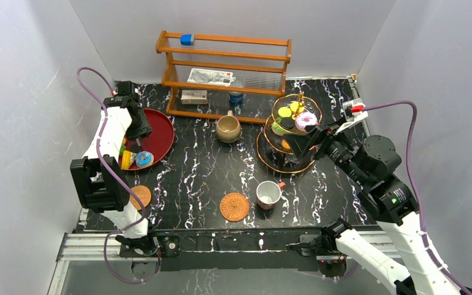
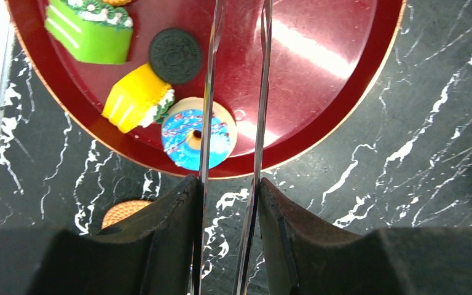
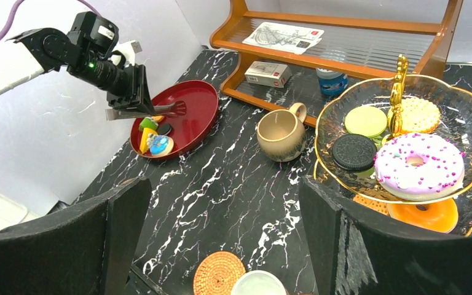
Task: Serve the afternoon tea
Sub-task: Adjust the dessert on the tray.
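My left gripper (image 1: 140,131) (image 2: 227,184) is shut on metal tongs (image 2: 208,92) (image 3: 155,110), whose blades stand slightly apart over the red tray (image 1: 161,134) (image 2: 319,74). On the tray lie a blue doughnut (image 2: 187,138), a yellow cake (image 2: 136,98), a green cake (image 2: 89,31) and a dark cookie (image 2: 175,55). My right gripper (image 1: 307,144) (image 3: 224,184) stands open and empty beside the gold-rimmed tiered stand (image 1: 269,153) (image 3: 467,104), which carries a pink doughnut (image 3: 419,166) and other pastries. The tan mug (image 1: 228,129) and the white cup (image 1: 268,195) stand on the table.
One woven coaster (image 1: 234,206) lies left of the white cup, and another (image 1: 140,196) lies by the left arm. The wooden rack (image 1: 224,67) with boxes and a can stands at the back. Grey walls close in both sides.
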Action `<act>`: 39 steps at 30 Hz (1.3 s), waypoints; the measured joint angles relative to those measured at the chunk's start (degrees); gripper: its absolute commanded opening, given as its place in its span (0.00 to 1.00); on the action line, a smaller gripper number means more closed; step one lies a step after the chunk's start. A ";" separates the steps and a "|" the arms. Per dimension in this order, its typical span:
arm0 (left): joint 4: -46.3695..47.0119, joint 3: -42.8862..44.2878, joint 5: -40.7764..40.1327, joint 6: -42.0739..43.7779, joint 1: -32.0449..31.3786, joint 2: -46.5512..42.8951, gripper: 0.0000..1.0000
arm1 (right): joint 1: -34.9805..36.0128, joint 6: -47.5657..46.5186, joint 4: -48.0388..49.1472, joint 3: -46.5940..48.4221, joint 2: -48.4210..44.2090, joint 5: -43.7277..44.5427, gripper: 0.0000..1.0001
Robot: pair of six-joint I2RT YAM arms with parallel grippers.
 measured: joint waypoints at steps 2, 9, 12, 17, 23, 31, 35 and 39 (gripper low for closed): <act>-0.70 0.15 -1.55 0.22 0.00 -0.15 0.37 | 0.00 0.11 0.07 0.00 0.13 -0.13 0.99; -3.93 0.15 -4.66 0.79 0.00 -0.52 0.38 | 0.00 0.11 0.24 0.00 1.49 -0.96 0.99; -4.85 -0.09 -5.16 0.85 0.00 -1.07 0.38 | 0.00 0.11 0.24 0.02 1.79 -1.25 0.99; -5.57 -0.48 -5.90 1.01 0.00 -1.33 0.38 | 0.00 0.20 0.24 0.02 1.79 -1.40 0.99; -6.12 -1.90 -6.12 1.07 0.00 -1.33 0.38 | 0.00 0.37 0.26 0.02 1.53 -1.42 0.99; -8.26 -1.97 -4.04 1.38 -0.02 -1.33 0.37 | 0.00 0.70 0.37 0.02 1.77 -1.62 0.99; -10.19 1.14 -4.42 1.42 -0.07 -1.33 0.35 | 0.00 1.22 0.46 0.02 2.36 -2.05 0.99; -10.60 2.58 -6.10 1.57 -0.11 -1.33 0.34 | 0.00 1.42 0.96 0.02 3.08 -2.38 0.99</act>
